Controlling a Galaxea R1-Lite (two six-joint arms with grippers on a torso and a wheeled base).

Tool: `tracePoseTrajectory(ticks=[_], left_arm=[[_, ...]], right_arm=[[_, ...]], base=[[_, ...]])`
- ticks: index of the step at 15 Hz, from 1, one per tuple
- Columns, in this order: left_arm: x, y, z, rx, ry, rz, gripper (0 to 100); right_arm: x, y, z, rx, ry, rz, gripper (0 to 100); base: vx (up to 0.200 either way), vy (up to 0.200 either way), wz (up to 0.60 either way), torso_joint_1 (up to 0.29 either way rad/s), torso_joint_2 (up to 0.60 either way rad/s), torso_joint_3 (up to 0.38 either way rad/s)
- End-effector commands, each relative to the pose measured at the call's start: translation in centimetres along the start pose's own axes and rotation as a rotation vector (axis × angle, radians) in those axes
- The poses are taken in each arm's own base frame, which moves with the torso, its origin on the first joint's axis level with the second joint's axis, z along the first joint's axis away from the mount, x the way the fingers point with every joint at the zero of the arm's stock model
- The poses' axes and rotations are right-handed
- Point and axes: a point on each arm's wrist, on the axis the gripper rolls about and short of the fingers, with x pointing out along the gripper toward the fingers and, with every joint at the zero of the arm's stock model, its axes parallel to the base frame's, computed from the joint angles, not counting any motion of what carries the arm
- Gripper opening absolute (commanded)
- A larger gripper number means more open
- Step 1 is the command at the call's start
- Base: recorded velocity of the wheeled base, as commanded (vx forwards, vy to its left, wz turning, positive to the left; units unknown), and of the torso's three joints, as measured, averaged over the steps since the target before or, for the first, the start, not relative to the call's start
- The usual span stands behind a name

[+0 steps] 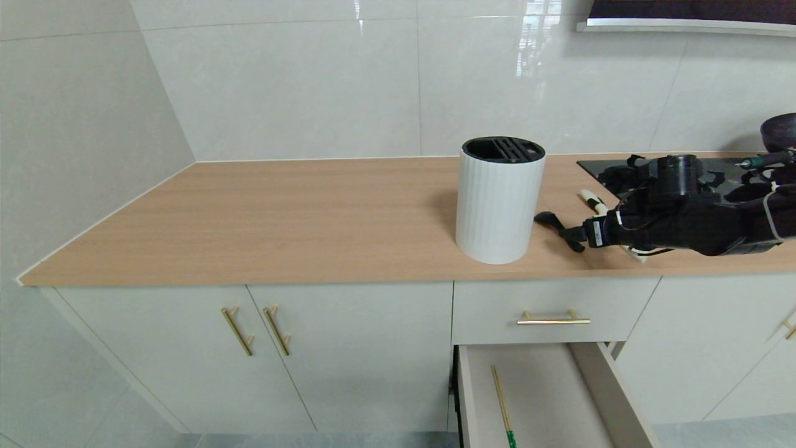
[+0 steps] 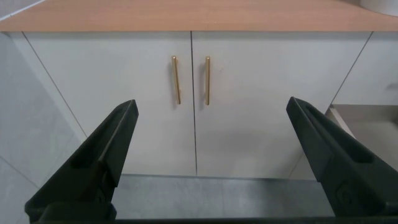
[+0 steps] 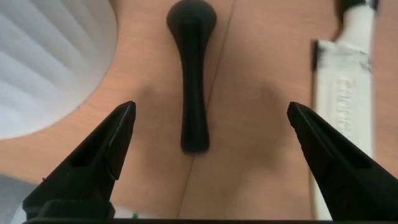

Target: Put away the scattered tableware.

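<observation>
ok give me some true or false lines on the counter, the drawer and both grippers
1. The spoon lies on the counter beside the holder. True.
2. The right gripper is shut on the spoon. False: it is open over the spoon, which lies on the counter.
3. The lower drawer is open with chopsticks in it. True.
4. The holder lies on its side. False: it stands upright.
5. The left gripper is open, facing the cabinet doors. True.
</observation>
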Motion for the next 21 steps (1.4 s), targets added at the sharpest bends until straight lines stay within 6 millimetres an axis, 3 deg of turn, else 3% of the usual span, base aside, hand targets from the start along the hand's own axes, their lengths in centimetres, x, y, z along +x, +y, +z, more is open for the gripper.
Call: tracePoseTrajectory(ticks=[1, 14, 15, 21], left_arm=[[0.0, 0.0, 0.0, -0.001, 0.0, 0.001, 100], [0.0, 0.0, 0.0, -0.001, 0.001, 0.001, 100], [0.0, 0.0, 0.0, -0.001, 0.0, 0.001, 100], [0.0, 0.0, 0.0, -0.001, 0.0, 0.001, 100]], right_arm=[[1.1, -0.1, -1.0, 0.004, 0.02, 0.015, 100], [3.8, 0.9, -2.2, -0.009, -0.048, 0.041, 100], [3.9, 0.9, -2.2, -0.009, -0.047, 0.041, 0], [4.2, 0.9, -2.6, -0.009, -0.038, 0.044, 0]], base=[[0.0, 0.0, 0.0, 0.0, 0.0, 0.0], [0.0, 0.0, 0.0, 0.0, 0.0, 0.0], [0.0, 0.0, 0.0, 0.0, 0.0, 0.0], [0.0, 0.0, 0.0, 0.0, 0.0, 0.0]])
